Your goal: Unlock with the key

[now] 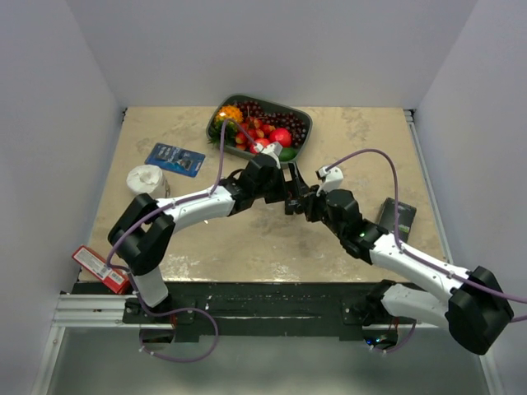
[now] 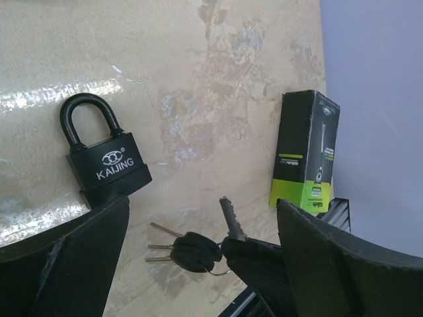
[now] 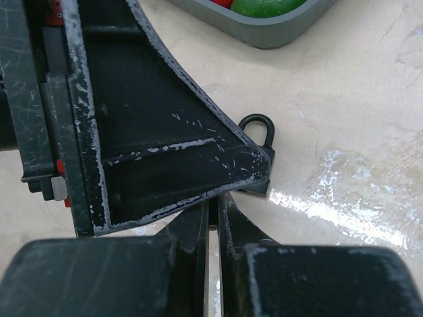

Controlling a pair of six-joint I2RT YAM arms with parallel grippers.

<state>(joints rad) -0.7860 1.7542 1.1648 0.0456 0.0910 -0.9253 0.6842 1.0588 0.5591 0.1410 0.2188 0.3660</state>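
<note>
Right wrist view: padlock (image 3: 257,117) shows its shackle only; the body sits behind the left finger (image 3: 165,132). Left wrist view: key (image 2: 231,219) blade visible, bow buried in the right gripper (image 2: 250,254). Top view: neither can be made out where the arms (image 1: 206,204) meet.

A black padlock (image 2: 106,162) marked KAIJING lies flat on the beige marbled worktop (image 2: 198,79), its shackle closed and pointing away. The left hand (image 2: 201,218) hangs above it with its two dark fingers (image 2: 73,264) spread wide, holding nothing. The padlock's body sits just beside the far finger. Between the fingers the right hand (image 2: 241,249) pinches a key (image 2: 231,218) by its head, blade sticking out, clear of the padlock. The spare keys (image 2: 188,251) bunch on a ring beside it, black heads together. Farther right, a black-and-green box (image 2: 305,152) lies flat near the pale wall (image 2: 377,99).
</note>
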